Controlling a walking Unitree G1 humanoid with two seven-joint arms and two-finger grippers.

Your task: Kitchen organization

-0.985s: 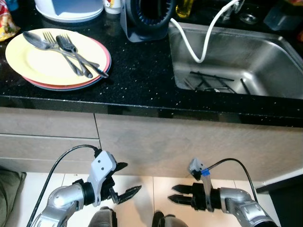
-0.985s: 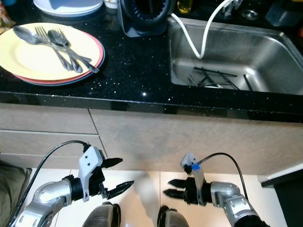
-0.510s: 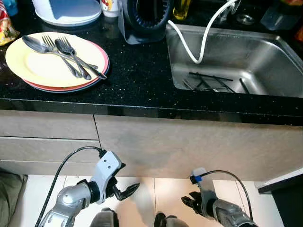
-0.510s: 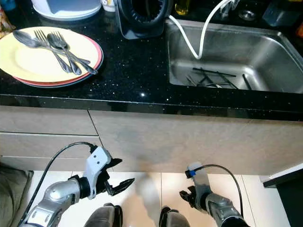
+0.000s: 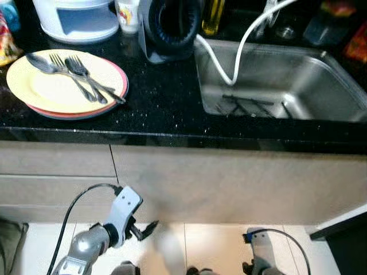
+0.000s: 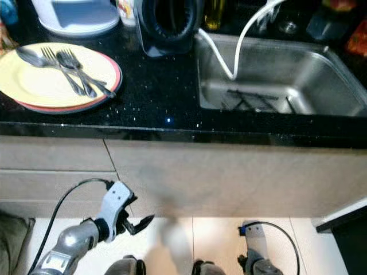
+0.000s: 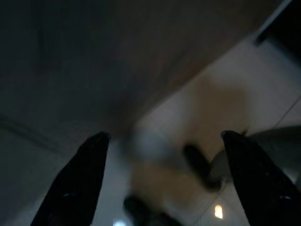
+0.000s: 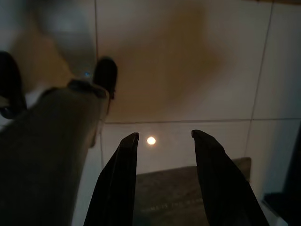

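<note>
On the black counter [image 5: 160,103] at the left lies a stack of plates, the top one a yellow plate [image 5: 34,86], with a spoon and two forks [image 5: 80,77] on it. The steel sink [image 5: 321,86] is at the right, with a white hose [image 5: 221,60] hanging into it. My left gripper [image 5: 144,230] hangs low before the cabinet fronts, open with nothing in it; its wrist view shows the left gripper [image 7: 164,135] with its fingers wide apart. My right arm [image 5: 261,255] hangs by my leg, and the right gripper [image 8: 164,135] is open, pointing at the floor.
A black round appliance [image 5: 169,26], a white appliance [image 5: 77,17], a cup [image 5: 127,12] and an oil bottle [image 5: 213,14] stand at the counter's back. Beige drawer fronts [image 5: 172,177] face me. A dark mat [image 8: 178,193] lies on the tiled floor.
Both arms have sunk lower and drawn back toward my body, and the right gripper has turned down to the floor. The head view has shifted a little.
</note>
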